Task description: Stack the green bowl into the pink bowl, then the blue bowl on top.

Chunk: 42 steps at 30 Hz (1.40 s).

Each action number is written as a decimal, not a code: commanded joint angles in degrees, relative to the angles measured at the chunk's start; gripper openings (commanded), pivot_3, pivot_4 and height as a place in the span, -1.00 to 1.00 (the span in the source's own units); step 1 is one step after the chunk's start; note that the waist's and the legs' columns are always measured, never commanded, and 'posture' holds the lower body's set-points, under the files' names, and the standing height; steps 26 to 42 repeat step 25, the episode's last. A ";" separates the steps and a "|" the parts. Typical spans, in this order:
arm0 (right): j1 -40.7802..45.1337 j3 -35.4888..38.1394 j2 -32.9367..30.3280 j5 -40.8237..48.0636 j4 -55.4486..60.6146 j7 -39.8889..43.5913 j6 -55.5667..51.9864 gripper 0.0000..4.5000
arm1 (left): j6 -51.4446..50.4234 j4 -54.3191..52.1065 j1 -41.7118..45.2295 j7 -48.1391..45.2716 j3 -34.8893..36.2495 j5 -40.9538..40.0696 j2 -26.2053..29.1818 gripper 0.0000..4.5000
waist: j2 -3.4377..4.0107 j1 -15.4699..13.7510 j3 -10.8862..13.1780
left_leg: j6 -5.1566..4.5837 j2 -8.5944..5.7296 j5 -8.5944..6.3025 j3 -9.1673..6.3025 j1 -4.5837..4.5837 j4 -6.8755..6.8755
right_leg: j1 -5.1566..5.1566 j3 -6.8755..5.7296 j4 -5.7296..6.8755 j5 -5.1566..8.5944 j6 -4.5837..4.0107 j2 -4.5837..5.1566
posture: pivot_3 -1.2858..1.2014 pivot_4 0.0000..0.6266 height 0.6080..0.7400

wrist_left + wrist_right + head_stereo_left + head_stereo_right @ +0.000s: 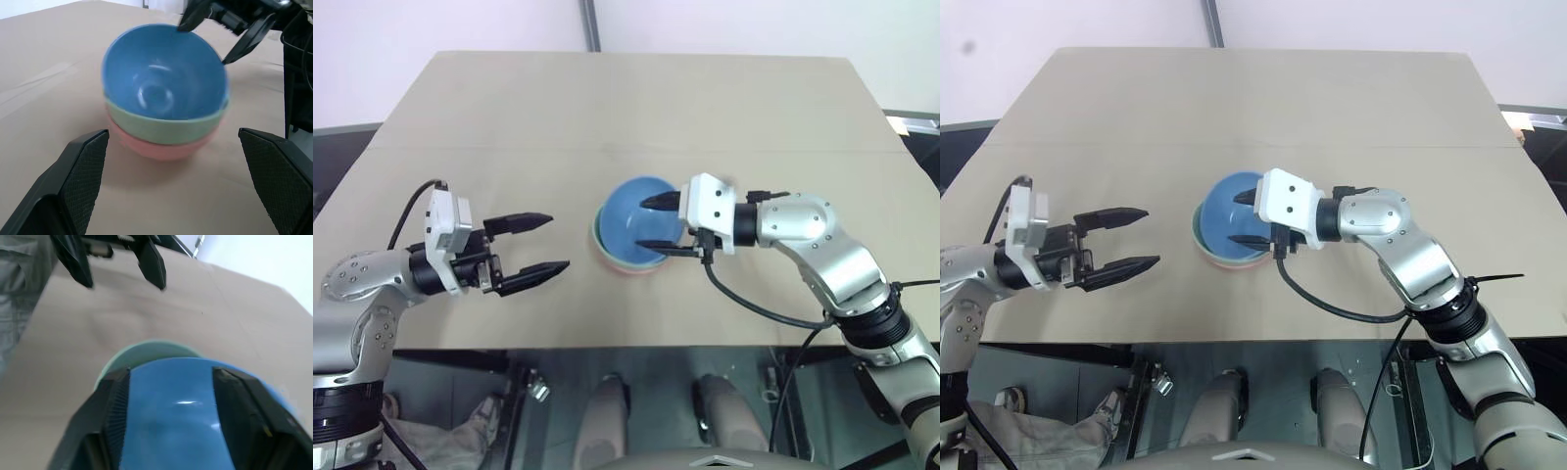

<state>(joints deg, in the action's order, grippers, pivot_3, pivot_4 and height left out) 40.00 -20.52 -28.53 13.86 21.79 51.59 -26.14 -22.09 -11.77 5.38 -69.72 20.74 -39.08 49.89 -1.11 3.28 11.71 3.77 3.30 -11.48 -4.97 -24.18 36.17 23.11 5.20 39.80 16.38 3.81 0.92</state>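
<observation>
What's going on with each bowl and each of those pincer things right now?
Pink bowl: upright on the table, bottom of the stack.
Green bowl: nested in the pink one.
Blue bowl: on top, tilted, not yet seated level.
Left tool: open, empty, apart from the stack.
Right tool: open, its fingers either side of the blue bowl's rim.

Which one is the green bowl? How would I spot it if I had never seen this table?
Look at the tan table and find the single stack of three bowls near its middle, between the robot's two hands. The green bowl is the middle layer: a pale mint band showing under the blue bowl nested on top and above the pink bowl at the bottom.
</observation>
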 commanded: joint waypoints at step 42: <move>-34.44 49.69 -28.41 26.98 17.27 3.18 -19.98 0.97 | -6.05 -3.66 -7.59 1.34 10.24 -5.24 3.99 1.00 | -0.03 -0.87 -0.02 | -0.01 0.00 -0.01 0.09 0.13 0.03 | -0.10 0.09 -0.05 0.15 0.24 0.01 | 0.03 -0.52 1.00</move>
